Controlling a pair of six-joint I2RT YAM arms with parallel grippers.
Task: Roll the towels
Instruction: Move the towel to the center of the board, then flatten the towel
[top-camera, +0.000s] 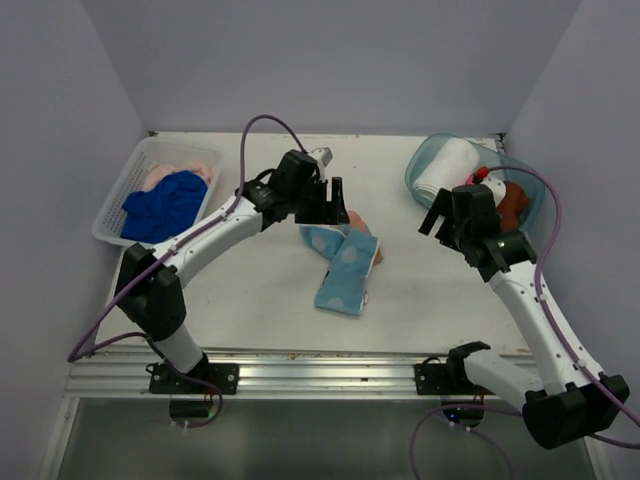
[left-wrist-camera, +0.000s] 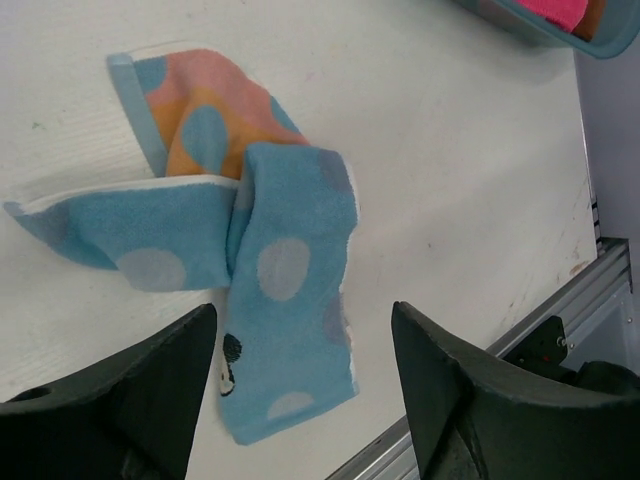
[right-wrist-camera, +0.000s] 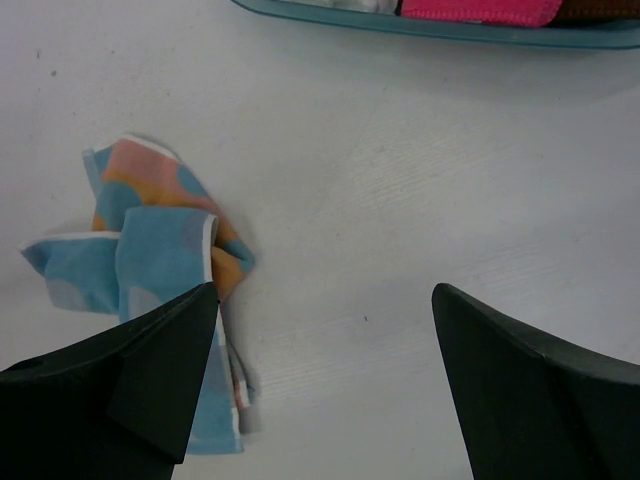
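Pale lavender walls (top-camera: 330, 60) close in a white bench (top-camera: 260, 300) on three sides, and a metal rail (top-camera: 300, 375) runs along its near edge, where both arms are bolted. At the far left corner sits a white lattice basket (top-camera: 110, 215) holding a crumpled royal blue towel (top-camera: 165, 207) with a pale peach towel (top-camera: 185, 162) behind it. At the far right corner a clear teal tub (top-camera: 415, 182) holds a rolled white towel (top-camera: 445, 165), a hot pink towel (right-wrist-camera: 480, 10) and a brown towel (top-camera: 515, 200). The light blue towel (top-camera: 345, 265), spotted and with an orange and pink patch at its far end, lies near the middle of the bench, folded into strips that cross over each other. Nothing lies on it or between it and either arm. The left claw (top-camera: 330, 205) hangs over the towel's far end with its jaws spread wide, gripping nothing; from the wrist the cloth lies flat below the gap, clear of both fingers (left-wrist-camera: 150, 390). The right claw (top-camera: 450, 215) hovers just beside the tub's near rim, well apart from the blue towel, its jaws wide and empty over bare bench.
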